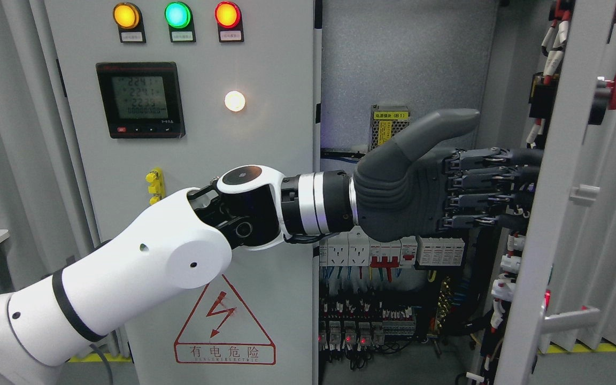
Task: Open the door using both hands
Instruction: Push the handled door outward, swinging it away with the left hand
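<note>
door-swinging step: left hand (447,182), fingers hooked behind the right cabinet door (559,214) edge, next needs a steady outward push.

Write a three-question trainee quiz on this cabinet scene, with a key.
1. True or false: the right-hand door is shut flush with the cabinet.
2. Which arm reaches to the door's edge? A) left B) right C) both
3. Fill in: the three lamps at the top of the left door are yellow, ____ and red.

Key
1. False: it stands partly open, and the wiring and the breakers inside show.
2. A: the left hand has its fingers against the door's inner edge; no right arm is in view.
3. green
</note>
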Motion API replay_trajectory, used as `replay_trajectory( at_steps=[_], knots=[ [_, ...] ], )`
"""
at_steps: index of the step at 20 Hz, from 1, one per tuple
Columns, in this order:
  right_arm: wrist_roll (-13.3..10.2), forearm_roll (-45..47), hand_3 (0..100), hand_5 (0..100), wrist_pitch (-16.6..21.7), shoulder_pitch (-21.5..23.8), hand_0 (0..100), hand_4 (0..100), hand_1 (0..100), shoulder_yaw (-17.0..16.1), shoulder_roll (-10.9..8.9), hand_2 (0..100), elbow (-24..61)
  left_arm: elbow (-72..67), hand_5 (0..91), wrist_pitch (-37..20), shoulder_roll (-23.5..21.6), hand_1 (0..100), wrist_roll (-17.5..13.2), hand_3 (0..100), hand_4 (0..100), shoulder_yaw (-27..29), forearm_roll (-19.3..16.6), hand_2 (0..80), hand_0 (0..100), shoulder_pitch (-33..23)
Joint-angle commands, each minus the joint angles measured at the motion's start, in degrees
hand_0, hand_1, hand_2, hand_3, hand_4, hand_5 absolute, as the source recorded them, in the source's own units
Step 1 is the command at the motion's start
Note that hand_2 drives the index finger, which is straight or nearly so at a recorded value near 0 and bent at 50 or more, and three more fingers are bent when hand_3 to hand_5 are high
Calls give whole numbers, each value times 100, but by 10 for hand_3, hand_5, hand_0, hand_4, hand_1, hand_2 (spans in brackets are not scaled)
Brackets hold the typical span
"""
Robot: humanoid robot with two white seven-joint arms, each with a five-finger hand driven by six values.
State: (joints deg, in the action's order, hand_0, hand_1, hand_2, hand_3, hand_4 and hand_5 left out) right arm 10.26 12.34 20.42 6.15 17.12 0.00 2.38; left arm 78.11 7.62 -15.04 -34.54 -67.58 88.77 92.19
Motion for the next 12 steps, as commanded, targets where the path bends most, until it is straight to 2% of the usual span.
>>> replay_trajectory(
  at_steps=[1,9,12],
  knots=[
    [-15,5,0,0,-3,0,219,0,0,2,-44,0,8,38,0,-6,633,0,202,28,35,-352,44,28,288,89],
    [-6,-4,0,0,-3,0,219,0,0,2,-44,0,-1,-190,0,-111,1284,0,255,28,34,-343,79,27,288,221],
    [-6,5,0,0,-3,0,219,0,0,2,-44,0,-1,-287,0,-261,1424,0,439,28,33,-343,79,27,288,308]
  ],
)
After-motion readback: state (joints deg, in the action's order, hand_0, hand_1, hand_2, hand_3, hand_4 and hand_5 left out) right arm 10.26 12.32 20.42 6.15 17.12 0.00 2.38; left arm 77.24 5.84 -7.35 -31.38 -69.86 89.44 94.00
